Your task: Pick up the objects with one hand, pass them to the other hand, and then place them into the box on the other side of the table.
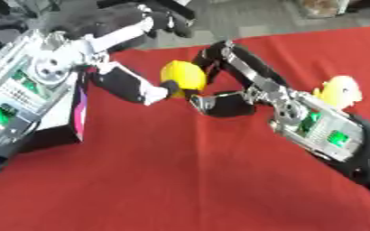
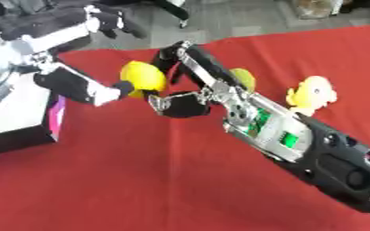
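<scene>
A round yellow object (image 1: 183,75) hangs above the red table (image 1: 180,180) between my two hands. My right hand (image 1: 255,83) comes in from the lower right, and its fingers (image 1: 217,53) curl over the object's far side while the thumb sits below it. My left hand (image 1: 90,47) reaches in from the left. Its thumb tip touches the object's near left side, and its fingers (image 1: 153,22) stretch up and away from it. A yellow duck-like toy (image 2: 311,94) lies on the cloth to the right, behind my right forearm.
A black box (image 1: 58,128) with a pale inside and a magenta stripe stands at the left edge under my left arm. Another yellow-green rounded thing (image 2: 243,79) shows behind my right hand. Grey floor lies beyond the table's far edge.
</scene>
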`<state>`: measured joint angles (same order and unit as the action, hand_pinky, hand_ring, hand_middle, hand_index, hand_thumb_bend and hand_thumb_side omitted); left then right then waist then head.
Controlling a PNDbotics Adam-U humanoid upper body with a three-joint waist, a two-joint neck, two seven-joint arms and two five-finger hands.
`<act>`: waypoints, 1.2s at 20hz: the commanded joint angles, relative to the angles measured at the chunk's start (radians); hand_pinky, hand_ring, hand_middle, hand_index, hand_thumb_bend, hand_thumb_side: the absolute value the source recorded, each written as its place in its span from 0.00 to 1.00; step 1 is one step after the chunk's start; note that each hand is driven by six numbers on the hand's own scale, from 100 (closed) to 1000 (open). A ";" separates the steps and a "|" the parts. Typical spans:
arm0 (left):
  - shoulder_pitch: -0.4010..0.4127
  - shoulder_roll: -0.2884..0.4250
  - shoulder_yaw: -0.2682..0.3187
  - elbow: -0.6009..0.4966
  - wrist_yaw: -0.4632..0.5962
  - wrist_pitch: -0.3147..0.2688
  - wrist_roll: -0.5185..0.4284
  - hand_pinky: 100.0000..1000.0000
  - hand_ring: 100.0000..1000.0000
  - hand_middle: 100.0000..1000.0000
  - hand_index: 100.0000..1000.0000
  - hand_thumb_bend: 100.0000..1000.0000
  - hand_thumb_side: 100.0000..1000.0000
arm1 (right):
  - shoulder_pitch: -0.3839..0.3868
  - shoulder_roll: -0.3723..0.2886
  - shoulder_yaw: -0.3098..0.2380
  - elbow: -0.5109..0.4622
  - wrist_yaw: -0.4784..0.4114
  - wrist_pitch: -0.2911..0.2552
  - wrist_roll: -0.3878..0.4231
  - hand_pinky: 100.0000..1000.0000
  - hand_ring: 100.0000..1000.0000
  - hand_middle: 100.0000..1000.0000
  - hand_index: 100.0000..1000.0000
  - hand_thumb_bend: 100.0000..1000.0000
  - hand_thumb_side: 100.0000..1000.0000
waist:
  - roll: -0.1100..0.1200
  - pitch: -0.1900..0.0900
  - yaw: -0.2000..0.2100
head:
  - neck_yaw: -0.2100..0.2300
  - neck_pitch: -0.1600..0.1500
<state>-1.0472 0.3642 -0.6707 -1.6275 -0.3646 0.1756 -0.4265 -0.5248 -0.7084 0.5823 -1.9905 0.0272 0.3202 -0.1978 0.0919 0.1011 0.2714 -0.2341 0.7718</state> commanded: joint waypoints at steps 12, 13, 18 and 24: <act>0.004 -0.030 -0.009 0.073 -0.079 -0.004 -0.029 0.80 0.85 0.76 0.84 0.26 0.12 | -0.021 -0.007 -0.005 -0.009 0.032 -0.033 -0.017 0.48 0.59 0.36 0.48 0.00 0.00 | 0.004 -0.013 -0.005 | 0.015 -0.002; 0.005 -0.033 -0.009 0.077 -0.086 -0.001 -0.029 0.80 0.85 0.76 0.84 0.25 0.12 | -0.021 -0.007 -0.004 -0.009 0.033 -0.034 -0.019 0.48 0.59 0.36 0.48 0.00 0.00 | 0.004 -0.013 -0.005 | 0.015 -0.002; 0.013 -0.046 -0.010 0.105 -0.105 0.010 -0.016 0.78 0.84 0.73 0.82 0.16 0.11 | -0.019 -0.006 -0.001 -0.009 0.039 -0.045 -0.024 0.48 0.59 0.36 0.48 0.00 0.00 | 0.004 -0.011 -0.006 | 0.016 -0.002; 0.018 -0.054 -0.002 0.114 -0.057 0.033 0.078 0.73 0.75 0.57 0.70 0.00 0.16 | -0.015 -0.004 0.002 -0.009 0.046 -0.047 -0.021 0.47 0.58 0.36 0.48 0.00 0.00 | 0.004 -0.009 -0.007 | 0.016 -0.002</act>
<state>-1.0114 0.3057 -0.6880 -1.5067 -0.4340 0.2035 -0.3740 -0.5281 -0.7071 0.5877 -1.9905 0.0665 0.2775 -0.2212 0.0919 0.1023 0.2651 -0.2222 0.7718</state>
